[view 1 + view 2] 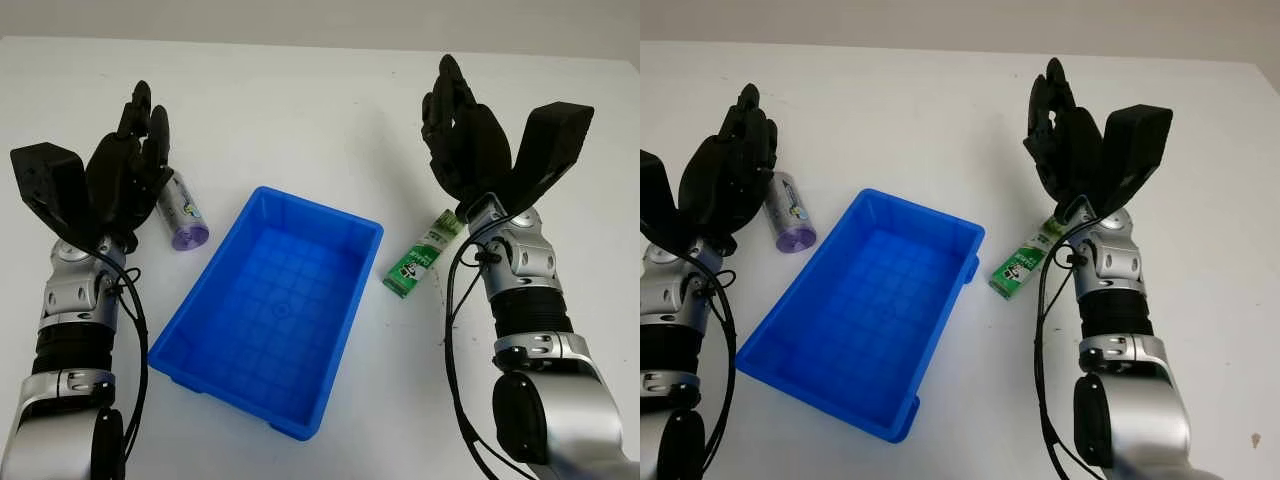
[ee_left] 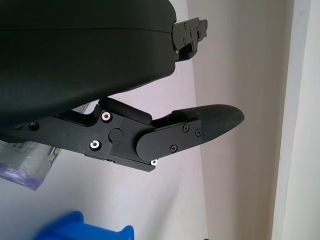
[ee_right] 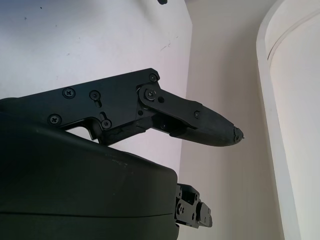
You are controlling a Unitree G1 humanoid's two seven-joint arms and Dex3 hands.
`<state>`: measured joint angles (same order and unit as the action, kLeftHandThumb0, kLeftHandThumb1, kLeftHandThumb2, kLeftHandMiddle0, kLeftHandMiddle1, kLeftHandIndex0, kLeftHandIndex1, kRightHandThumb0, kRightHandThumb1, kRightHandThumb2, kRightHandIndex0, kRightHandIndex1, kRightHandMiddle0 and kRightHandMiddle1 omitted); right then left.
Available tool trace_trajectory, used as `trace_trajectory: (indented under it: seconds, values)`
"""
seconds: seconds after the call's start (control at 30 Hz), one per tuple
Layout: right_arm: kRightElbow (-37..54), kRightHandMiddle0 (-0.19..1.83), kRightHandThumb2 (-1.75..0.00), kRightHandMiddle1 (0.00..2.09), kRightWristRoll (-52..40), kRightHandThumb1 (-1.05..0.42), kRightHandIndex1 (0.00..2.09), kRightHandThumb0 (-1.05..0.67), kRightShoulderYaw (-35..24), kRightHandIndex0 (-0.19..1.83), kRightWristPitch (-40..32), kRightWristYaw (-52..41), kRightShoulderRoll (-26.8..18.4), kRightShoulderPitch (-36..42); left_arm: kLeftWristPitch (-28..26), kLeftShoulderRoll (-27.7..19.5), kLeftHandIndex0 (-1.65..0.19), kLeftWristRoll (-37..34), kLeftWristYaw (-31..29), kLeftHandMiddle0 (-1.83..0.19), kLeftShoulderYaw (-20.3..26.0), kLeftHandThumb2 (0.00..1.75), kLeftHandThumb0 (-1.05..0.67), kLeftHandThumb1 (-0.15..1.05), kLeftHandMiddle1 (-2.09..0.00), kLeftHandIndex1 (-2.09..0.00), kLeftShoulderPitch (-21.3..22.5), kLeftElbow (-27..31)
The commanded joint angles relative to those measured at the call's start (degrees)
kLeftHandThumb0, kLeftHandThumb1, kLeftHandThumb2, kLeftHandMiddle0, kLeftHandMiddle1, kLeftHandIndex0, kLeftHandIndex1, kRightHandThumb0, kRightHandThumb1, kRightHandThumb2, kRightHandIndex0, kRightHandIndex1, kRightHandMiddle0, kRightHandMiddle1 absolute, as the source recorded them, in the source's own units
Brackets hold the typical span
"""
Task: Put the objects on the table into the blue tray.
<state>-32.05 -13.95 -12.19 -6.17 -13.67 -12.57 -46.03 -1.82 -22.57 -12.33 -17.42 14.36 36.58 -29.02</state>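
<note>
- Two objects lie outside the blue tray [image 1: 345, 325], which we see standing bare in the middle of the white table [image 1: 300, 110], toward its near edge.
- A purple-capped can [image 1: 183, 217] lies on its side just off the tray's left rim, its long axis running from the far edge toward the near one, cap end nearest us.
- Our left hand [image 1: 125, 170] hangs open right beside the can, holding nothing, and is plainly the nearer hand to it.
- A green packet [image 1: 423, 255] lies flat just off the tray's right rim, its length slanting from the tray's near side out toward the far right corner.
- Our right hand [image 1: 475, 140] is raised open over the packet's far end, nothing in its fingers.
- We judge each pick falls to the hand on its own side.
</note>
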Motion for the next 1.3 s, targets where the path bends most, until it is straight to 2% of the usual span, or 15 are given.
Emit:
trace_trajectory:
  seconds: [0.0, 0.27, 0.33, 0.4, 0.5, 0.53, 0.57, 0.63, 0.67, 0.77, 0.87, 0.93, 1.0, 1.1, 1.27]
  values:
    - [1.55, -0.19, -0.74, 0.0, 0.09, -1.05, 0.0, -0.71, -0.01, -0.19, -0.34, 0.22, -0.31, 0.71, 0.14, -0.12, 0.19, -0.3, -0.02, 0.19, 0.39, 0.64, -0.73, 1.05, 0.0, 0.0, -0.65, 1.29]
    - [-1.54, -0.19, -0.73, 0.0, -0.58, -1.05, 0.0, -0.71, -0.23, -0.19, -1.26, -1.52, -0.85, -0.94, 0.06, -0.57, 0.19, 0.19, 0.0, 0.19, 0.03, 0.65, -0.72, 1.05, 0.0, 0.0, 0.93, -0.5]
    - [-1.43, -0.19, -0.69, 0.0, -1.83, -1.05, 0.0, -0.72, -0.85, -0.19, -2.41, -3.59, -1.68, -1.05, 0.09, -0.62, 0.19, 0.36, 0.05, 0.19, -0.06, 0.64, -0.73, 1.05, 0.0, 0.0, 1.23, -0.83]
    - [0.12, -0.19, -0.61, 0.0, -2.95, -1.05, 0.01, -0.71, -1.13, -0.19, -3.64, -6.96, -3.59, -0.91, 0.22, -0.55, 0.19, 0.28, 0.17, 0.19, 0.05, 0.64, -0.73, 1.05, 0.0, 0.0, 1.15, -0.61]
    - [2.25, -0.07, -0.49, 0.07, -0.76, -1.05, 0.08, -0.65, 0.99, -0.06, -0.36, -14.49, -9.09, -1.19, 0.06, -0.62, 0.19, 0.27, 0.25, 0.19, 0.05, 0.64, -0.73, 1.05, 0.0, 0.0, 0.84, 0.26]
    - [2.67, 0.01, -0.43, 0.12, 0.44, -1.05, 0.11, -0.63, 1.92, 0.0, 0.74, -16.68, -11.0, -1.76, -0.19, -0.71, 0.19, 0.29, 0.23, 0.19, -0.01, 0.64, -0.74, 1.05, 0.0, 0.0, 0.74, 0.61]
    - [3.05, -0.02, -0.39, 0.27, 1.69, -1.05, 0.12, -0.61, 2.81, 0.03, 1.29, -18.44, -12.91, -2.43, -0.48, -0.77, 0.19, 0.29, 0.27, 0.19, -0.03, 0.64, -0.74, 1.05, 0.0, 0.0, 0.58, 1.04]
    - [4.28, -0.09, -0.18, 0.75, 5.53, -1.04, 0.18, -0.61, 5.06, 0.14, 2.89, -20.73, -17.19, -3.43, -0.88, -0.81, 0.19, 0.31, 0.32, 0.19, -0.08, 0.64, -0.75, 1.05, 0.0, 0.0, 0.32, 1.59]
    - [5.2, -0.08, -0.12, 0.78, 7.48, -1.0, 0.19, -0.59, 6.33, 0.18, 2.99, -22.12, -19.47, -3.99, -0.96, -0.78, 0.19, 0.34, 0.33, 0.19, -0.11, 0.64, -0.75, 1.05, 0.0, 0.0, 0.3, 1.61]
    - [9.05, 0.02, -0.06, 0.59, 12.65, -0.88, 0.19, -0.51, 10.47, 0.23, 4.65, -28.68, -26.33, -5.04, -0.86, -0.74, 0.19, 0.44, 0.19, 0.19, -0.18, 0.64, -0.75, 1.05, 0.0, 0.0, 0.04, 1.78]
    - [10.84, 0.23, -0.05, 0.27, 18.88, -0.78, 0.15, -0.48, 14.51, 0.29, 13.03, -33.13, -31.8, -4.78, -0.71, -0.61, 0.19, 0.48, 0.18, 0.19, -0.23, 0.65, -0.73, 1.05, 0.0, 0.0, 0.1, 1.73]
    - [12.22, 0.3, -0.05, 0.18, 25.01, -0.76, 0.13, -0.48, 17.52, 0.31, 19.19, -33.29, -35.16, -3.78, -0.9, -0.53, 0.19, 0.57, 0.35, 0.19, -0.29, 0.65, -0.73, 1.05, 0.0, 0.0, 0.18, 1.88]
    - [13.67, 0.34, -0.05, 0.13, 29.7, -0.76, 0.11, -0.49, 19.56, 0.31, 23.05, -33.23, -37.51, -2.52, -0.93, -0.55, 0.19, 0.61, 0.31, 0.19, -0.35, 0.65, -0.73, 1.05, 0.0, 0.0, 0.38, 1.58]
    - [16.97, 0.35, -0.06, 0.09, 33.93, -0.76, 0.08, -0.4, 21.19, 0.29, 24.65, -34.04, -39.92, -0.05, -0.83, -0.74, 0.19, 0.58, -0.12, 0.19, -0.37, 0.64, -0.74, 1.05, 0.0, 0.0, 0.68, 0.95]
    - [19.45, 0.32, -0.07, 0.05, 37.18, -0.81, 0.06, -0.31, 22.63, 0.26, 28.83, -34.45, -42.02, 3.53, -0.94, -0.89, 0.19, 0.43, -0.33, 0.19, -0.19, 0.64, -0.74, 1.05, 0.0, 0.0, 0.92, 0.74]
